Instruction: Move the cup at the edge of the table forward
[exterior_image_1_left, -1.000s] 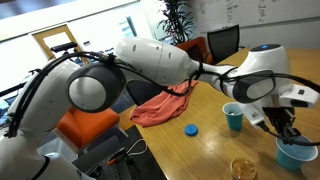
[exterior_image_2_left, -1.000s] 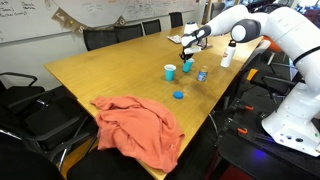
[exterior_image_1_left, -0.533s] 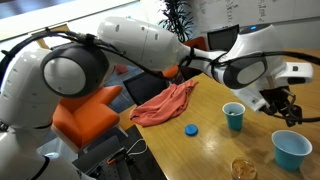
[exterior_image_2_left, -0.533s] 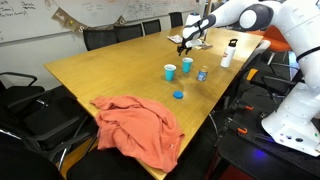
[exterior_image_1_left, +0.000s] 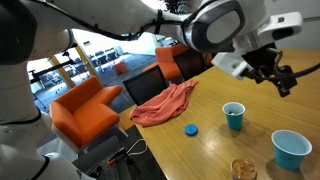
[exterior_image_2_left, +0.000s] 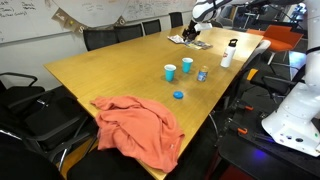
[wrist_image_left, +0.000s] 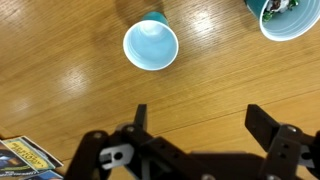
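Pincer gapes wide, empty, above smooth wooden table; tapered plastic cup stands upright.

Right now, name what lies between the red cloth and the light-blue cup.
The small blue lid, on the table between red cloth and light-blue cup; both exterior views show it.

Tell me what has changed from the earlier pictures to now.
The gripper rose up and away from the cup and is open; a second ago it was down at the cup. The cup, teal cup, lid and cloth stayed in place.
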